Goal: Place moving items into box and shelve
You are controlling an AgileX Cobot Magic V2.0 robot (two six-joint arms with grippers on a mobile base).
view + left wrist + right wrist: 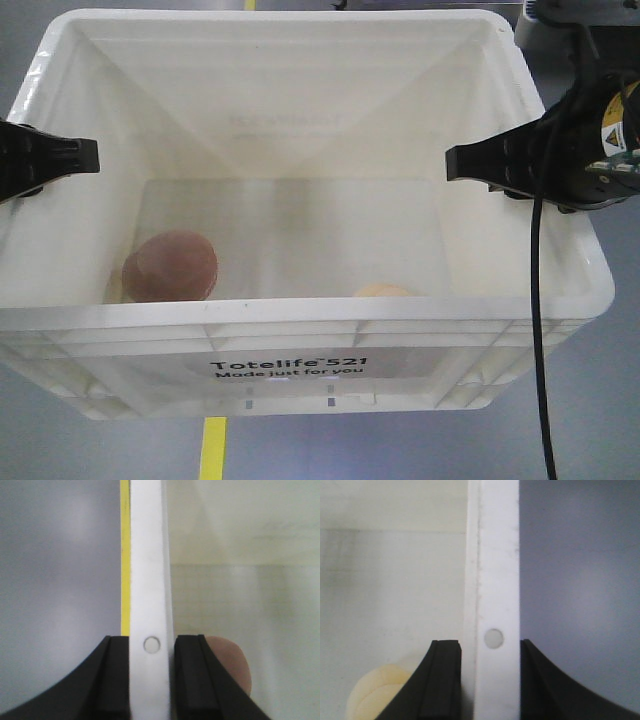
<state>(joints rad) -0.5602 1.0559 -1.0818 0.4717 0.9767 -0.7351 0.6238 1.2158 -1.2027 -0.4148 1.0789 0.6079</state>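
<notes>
The white box (300,315) with "Totelife 521" print fills the front view, seen above the grey floor. Inside it, a pinkish-brown ball (170,266) lies at the near left and a pale yellow ball (383,291) at the near right, half hidden by the front rim. My left gripper (151,642) is shut on the box's left rim (147,570), one finger inside, one outside; the brown ball (231,665) shows beside it. My right gripper (491,644) is shut on the right rim (495,565) the same way, the yellow ball (375,692) showing beside its inner finger.
Grey floor lies around the box, with a yellow line (213,448) running under it toward me. A black cable (540,330) hangs from the right arm past the box's right corner.
</notes>
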